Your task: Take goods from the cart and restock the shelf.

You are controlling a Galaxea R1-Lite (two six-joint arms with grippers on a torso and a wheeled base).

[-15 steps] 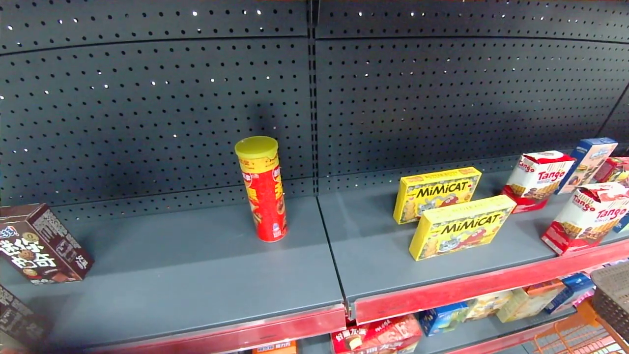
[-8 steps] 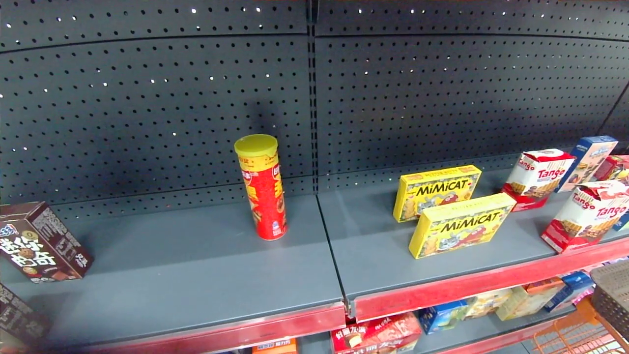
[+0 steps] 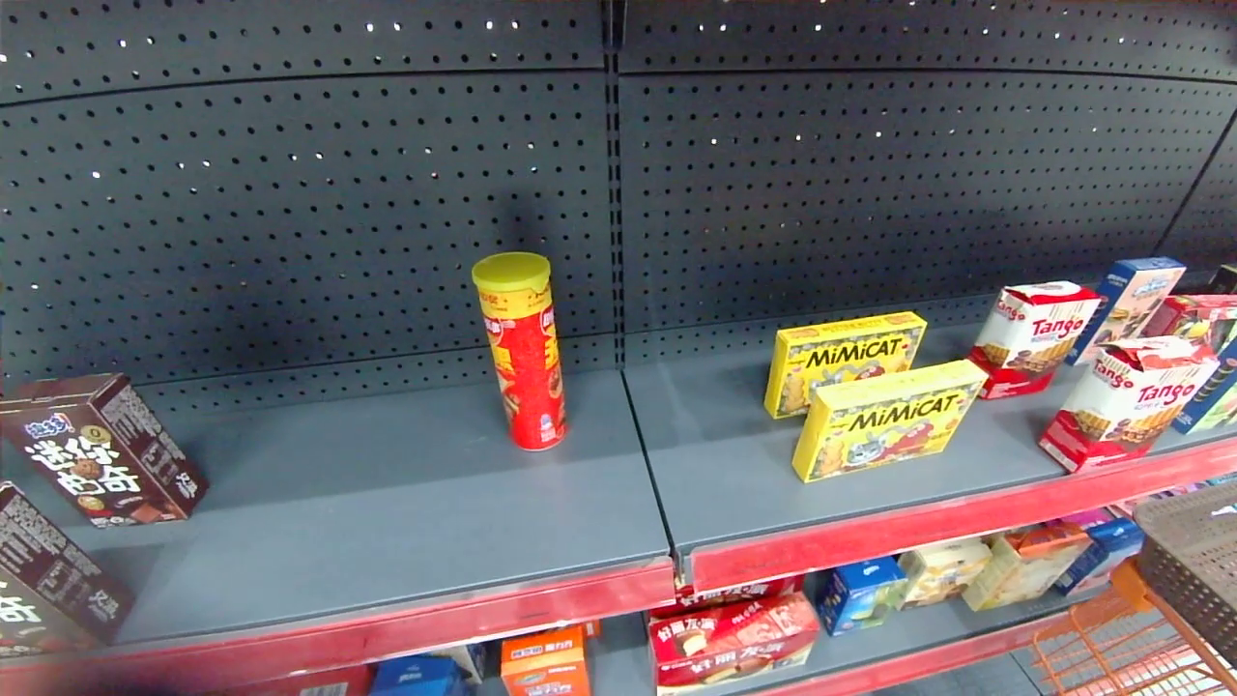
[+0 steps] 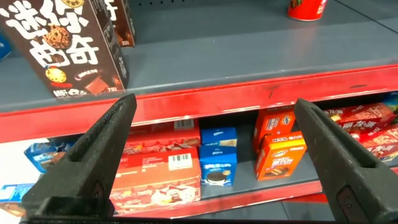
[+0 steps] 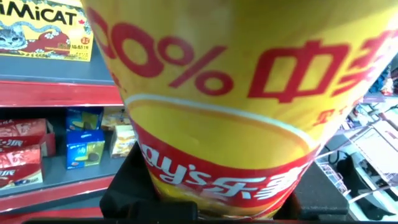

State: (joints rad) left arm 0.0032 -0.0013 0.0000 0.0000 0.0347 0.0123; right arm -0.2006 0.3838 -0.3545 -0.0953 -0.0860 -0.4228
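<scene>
Two tall snack cans figure here; the standing can, red with a yellow lid, is upright on the shelf near the back panel, well apart from the brown boxes at the robot's left and the yellow boxes at its right; the bare deck around it is presumably the bay meant for more of the same; the held can, yellow and red, sits hard against the right wrist camera, out in front of the shelf's red lip, and is judged to be in carriage from the cart toward that bay; the right gripper appears clenched about its lower body, dark jaw parts showing on both flanks; the left gripper faces the red shelf edge, its fingers spread wide, grasping and touching nothing.
</scene>
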